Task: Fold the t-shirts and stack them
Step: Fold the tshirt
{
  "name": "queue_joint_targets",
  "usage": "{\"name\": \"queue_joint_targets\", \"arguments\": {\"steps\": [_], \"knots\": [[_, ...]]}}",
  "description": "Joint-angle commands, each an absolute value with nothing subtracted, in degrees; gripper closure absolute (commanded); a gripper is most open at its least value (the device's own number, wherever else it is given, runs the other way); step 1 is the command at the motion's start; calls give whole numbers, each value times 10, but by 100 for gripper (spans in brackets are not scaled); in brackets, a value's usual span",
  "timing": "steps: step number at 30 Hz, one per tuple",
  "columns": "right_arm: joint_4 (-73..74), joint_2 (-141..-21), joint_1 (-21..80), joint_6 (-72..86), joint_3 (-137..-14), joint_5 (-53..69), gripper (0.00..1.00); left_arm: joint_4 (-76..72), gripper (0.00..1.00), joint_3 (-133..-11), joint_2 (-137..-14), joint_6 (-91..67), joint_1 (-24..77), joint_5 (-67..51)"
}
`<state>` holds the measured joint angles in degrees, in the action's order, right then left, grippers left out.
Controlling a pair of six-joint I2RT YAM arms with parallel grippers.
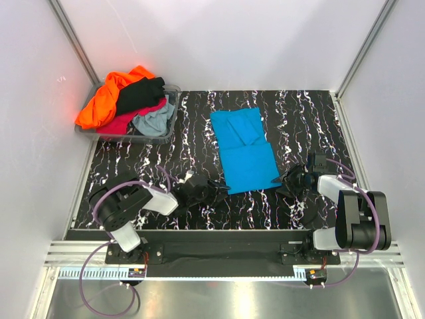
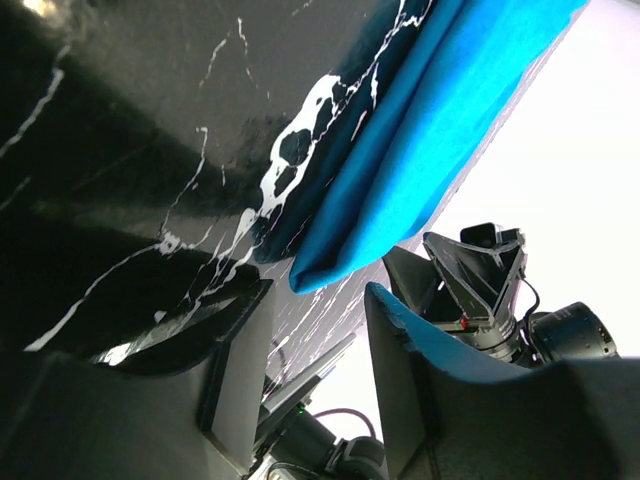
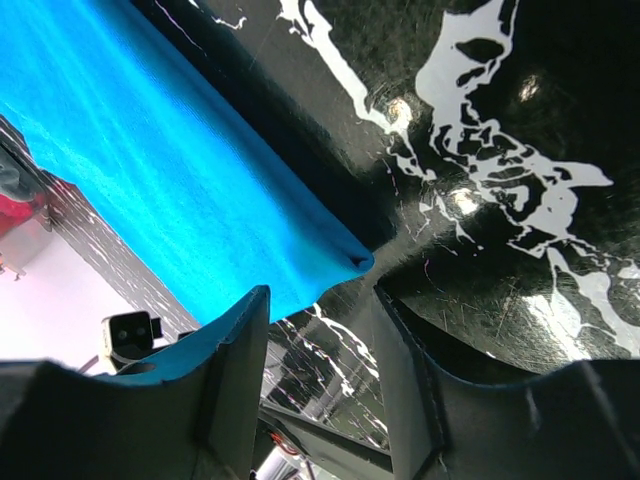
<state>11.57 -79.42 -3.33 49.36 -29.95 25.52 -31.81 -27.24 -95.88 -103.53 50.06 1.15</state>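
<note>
A turquoise-blue t-shirt (image 1: 244,149) lies folded into a long strip in the middle of the black marbled table (image 1: 305,119). My left gripper (image 1: 221,189) is open and low at the strip's near left corner (image 2: 320,272), not touching it. My right gripper (image 1: 283,181) is open and low at the near right corner (image 3: 350,262), with the corner just ahead of the jaws. Orange (image 1: 106,100), black (image 1: 141,93), crimson-pink (image 1: 126,123) and grey (image 1: 154,118) t-shirts lie heaped in the bin at back left.
A clear plastic bin (image 1: 169,126) holds the heap at the back left corner. White walls with metal posts close in the table on three sides. The right gripper (image 2: 485,270) shows across the shirt in the left wrist view.
</note>
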Motion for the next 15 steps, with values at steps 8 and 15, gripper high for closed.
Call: {"name": "queue_joint_targets", "arguments": {"steps": [8, 15], "knots": [[116, -809, -36, 506, -313, 214, 48, -323, 56, -300, -1005, -1051, 505, 22], [120, -835, -36, 518, -331, 207, 49, -325, 65, -301, -1012, -1056, 504, 30]]}}
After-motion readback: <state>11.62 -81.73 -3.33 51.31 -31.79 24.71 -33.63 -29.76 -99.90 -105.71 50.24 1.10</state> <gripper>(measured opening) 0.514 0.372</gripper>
